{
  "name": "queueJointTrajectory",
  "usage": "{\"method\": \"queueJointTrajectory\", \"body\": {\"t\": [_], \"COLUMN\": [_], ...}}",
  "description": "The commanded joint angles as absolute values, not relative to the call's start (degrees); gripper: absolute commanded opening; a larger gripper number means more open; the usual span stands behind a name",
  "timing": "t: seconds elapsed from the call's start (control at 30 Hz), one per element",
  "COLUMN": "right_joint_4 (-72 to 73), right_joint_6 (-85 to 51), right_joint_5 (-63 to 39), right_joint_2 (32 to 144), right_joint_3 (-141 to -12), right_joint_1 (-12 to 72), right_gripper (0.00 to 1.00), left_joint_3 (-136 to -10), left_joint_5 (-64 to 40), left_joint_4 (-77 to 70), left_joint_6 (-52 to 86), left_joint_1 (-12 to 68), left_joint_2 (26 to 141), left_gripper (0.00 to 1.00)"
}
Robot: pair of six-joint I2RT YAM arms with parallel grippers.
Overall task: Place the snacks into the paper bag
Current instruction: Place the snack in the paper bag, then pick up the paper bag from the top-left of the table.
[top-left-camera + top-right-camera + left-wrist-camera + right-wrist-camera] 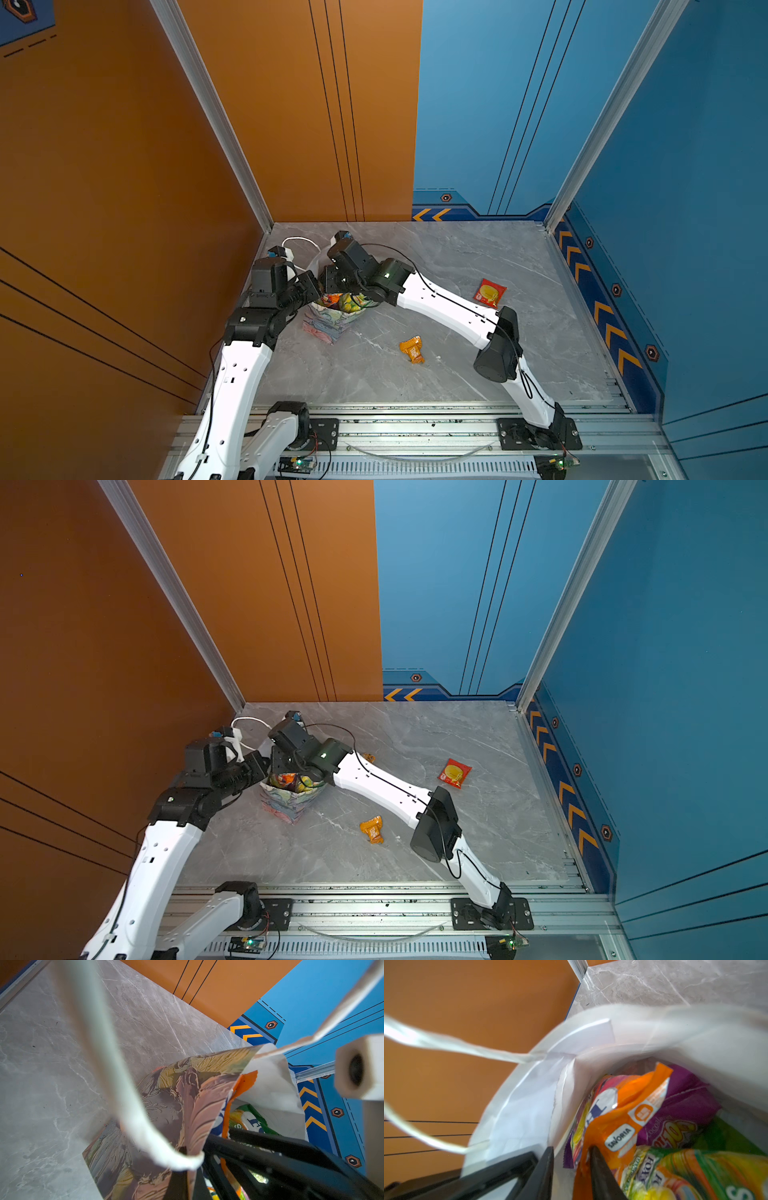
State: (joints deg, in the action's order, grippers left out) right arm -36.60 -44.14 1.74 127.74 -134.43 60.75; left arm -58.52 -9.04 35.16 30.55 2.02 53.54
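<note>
- Step in hand: releasing a snack into the paper bag (328, 328). The right gripper (572, 1149) stands inside the bag's mouth with its jaws parted. An orange packet (618, 1126) rests against one finger, on top of purple and green packets below the tool.
- The left gripper (190, 1157) is clamped on the bag's rim beside a cord handle (124, 1088), holding the mouth open.
- Outstanding: a red packet (489, 293) and a small orange packet (412, 350) lie on the table (457, 257), well apart from both grippers.
- Next move, as judged: the right gripper lifts clear without snagging packet or handle, then goes to the red packet.
- Pose: the right arm reaches across with its elbow raised and its wrist pitched down. The left arm is extended, its wrist turned in to the bag.
</note>
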Motion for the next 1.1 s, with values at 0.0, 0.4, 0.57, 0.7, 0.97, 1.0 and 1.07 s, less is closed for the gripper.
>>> {"method": "queueJointTrajectory", "body": {"t": [0.0,0.4,0.57,0.7,0.97,1.0,1.07], "right_joint_4": [-37.79,-38.23,-38.26,-38.23,-36.80,-36.67,-36.74], "right_joint_6": [-42.27,-35.45,-33.16,-32.52,-34.96,-35.05,-34.98], "right_joint_5": [3.31,4.43,5.09,5.68,5.38,5.11,4.97], "right_joint_2": [122.34,107.16,99.52,93.71,83.07,81.97,79.68], "right_joint_3": [-133.08,-121.99,-113.81,-106.11,-87.90,-85.96,-82.15], "right_joint_1": [61.13,59.47,56.63,53.32,42.44,40.90,36.07], "right_gripper": [0.41,0.60,0.65,0.68,0.69,0.69,0.69], "left_joint_3": [-57.76,-60.38,-61.80,-62.27,-61.36,-60.97,-60.41], "left_joint_5": [-8.73,-4.57,-4.91,-7.19,-5.87,-4.98,-5.49], "left_joint_4": [30.38,34.72,38.62,39.73,39.29,39.24,39.37], "left_joint_6": [30.71,30.25,29.34,28.44,27.36,26.98,26.32], "left_joint_1": [1.32,0.76,-0.79,-3.20,-4.41,-4.55,-5.44], "left_joint_2": [52.04,54.46,55.23,55.23,54.59,54.58,54.83], "left_gripper": [0.00,0.00,0.00,0.00,0.00,0.00,0.00]}}
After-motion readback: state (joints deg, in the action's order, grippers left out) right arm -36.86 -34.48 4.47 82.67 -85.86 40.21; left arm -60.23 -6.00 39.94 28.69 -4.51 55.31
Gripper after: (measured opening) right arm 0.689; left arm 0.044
